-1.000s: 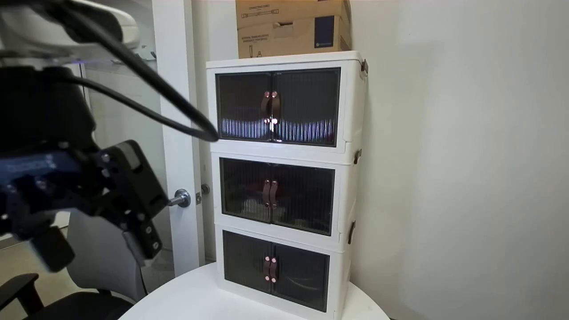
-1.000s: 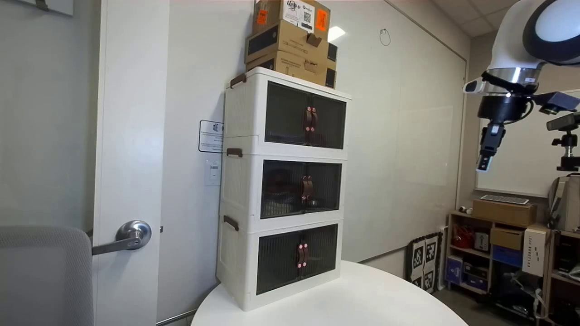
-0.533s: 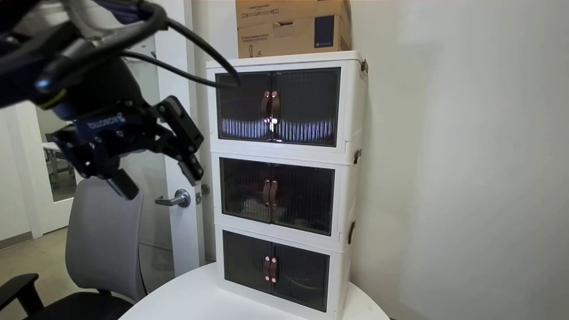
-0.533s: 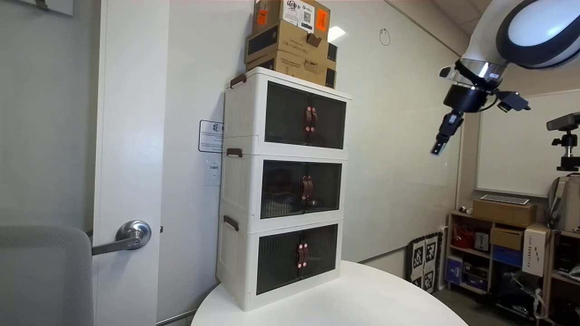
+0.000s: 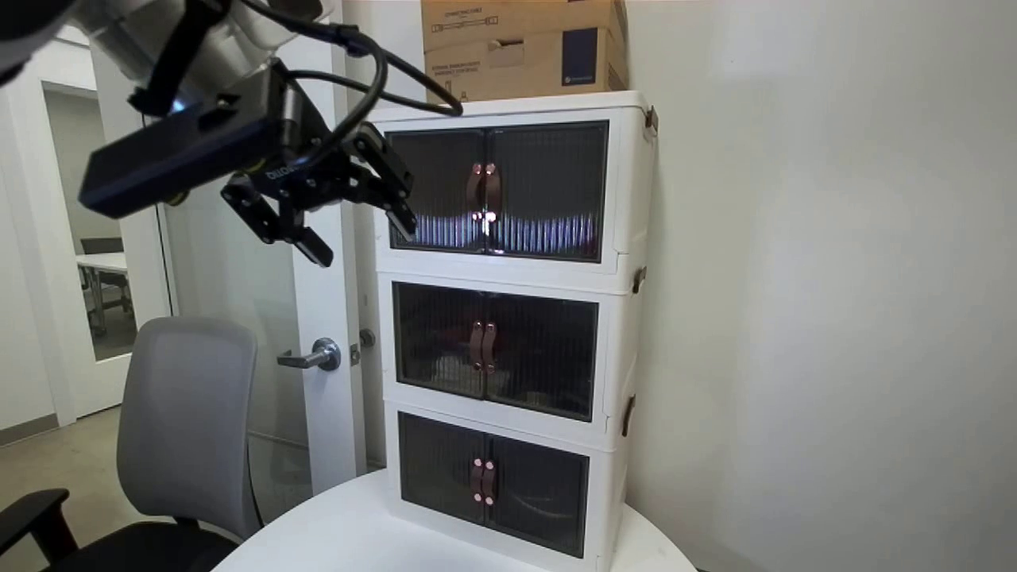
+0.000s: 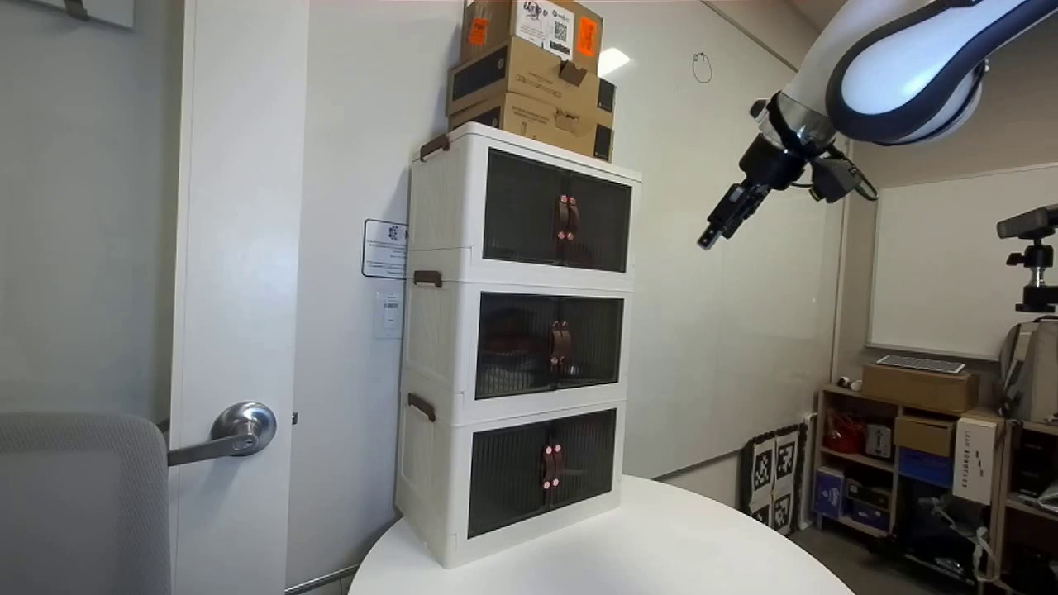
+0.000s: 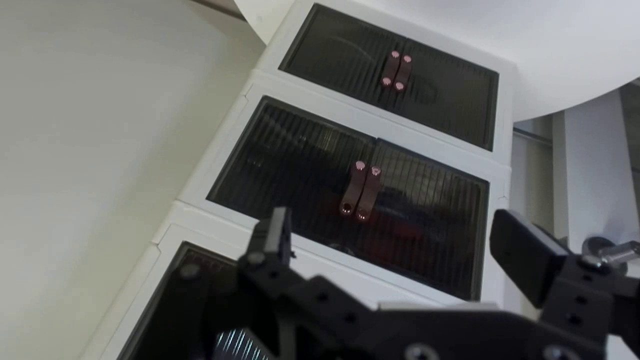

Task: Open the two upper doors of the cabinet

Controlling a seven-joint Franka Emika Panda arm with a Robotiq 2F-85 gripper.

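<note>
The white cabinet (image 5: 508,272) stands on a round table and shows in both exterior views (image 6: 440,347). Its two upper doors, left (image 5: 433,179) and right (image 5: 548,183), are shut, with brown handles (image 5: 484,191) side by side at the middle seam. They also show in an exterior view (image 6: 522,207). In the wrist view the cabinet appears upside down; the upper doors (image 7: 235,344) are mostly hidden behind the gripper. My gripper (image 5: 359,237) is open and empty, tilted toward the cabinet and apart from it (image 6: 707,241). In the wrist view its fingers (image 7: 525,255) are wide apart.
Similar shut doors (image 5: 496,349) front the two lower tiers. Cardboard boxes (image 6: 529,78) are stacked on the cabinet. A round white table (image 6: 661,545) bears it. A door with a lever handle (image 5: 322,354) and a grey chair (image 5: 187,405) stand beside it. A whiteboard wall (image 6: 727,289) is behind.
My gripper has moved up and closer to the cabinet, and has tilted from pointing mostly down to pointing toward it. Its jaws stay open. The cabinet doors have not moved.
</note>
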